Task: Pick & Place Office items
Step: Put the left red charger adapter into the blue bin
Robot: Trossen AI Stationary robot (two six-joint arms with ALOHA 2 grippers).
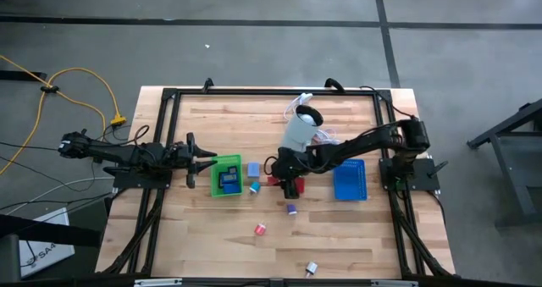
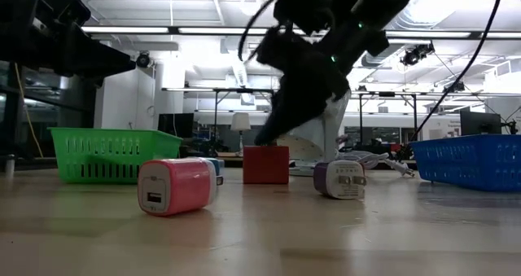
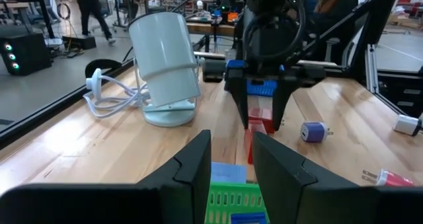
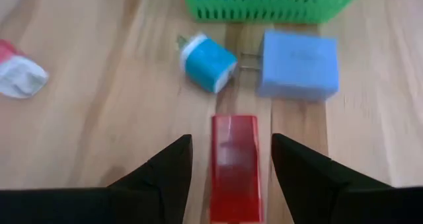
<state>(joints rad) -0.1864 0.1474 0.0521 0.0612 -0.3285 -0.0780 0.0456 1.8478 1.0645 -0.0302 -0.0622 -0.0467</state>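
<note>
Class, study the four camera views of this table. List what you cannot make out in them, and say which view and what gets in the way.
- Contents of the green tray: high view, too small to identify; low view, its mesh wall blocks them.
- Near end of the red block: right wrist view, cut off by the picture's edge between the open right gripper.
- White item near the table's front edge: high view, too small.
- Blue tray contents: low view, wall hides them.

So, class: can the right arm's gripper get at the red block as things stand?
Probably yes. The right gripper is open with a finger on either side of the red block, and nothing lies between them; the teal charger sits clear beyond.
</note>
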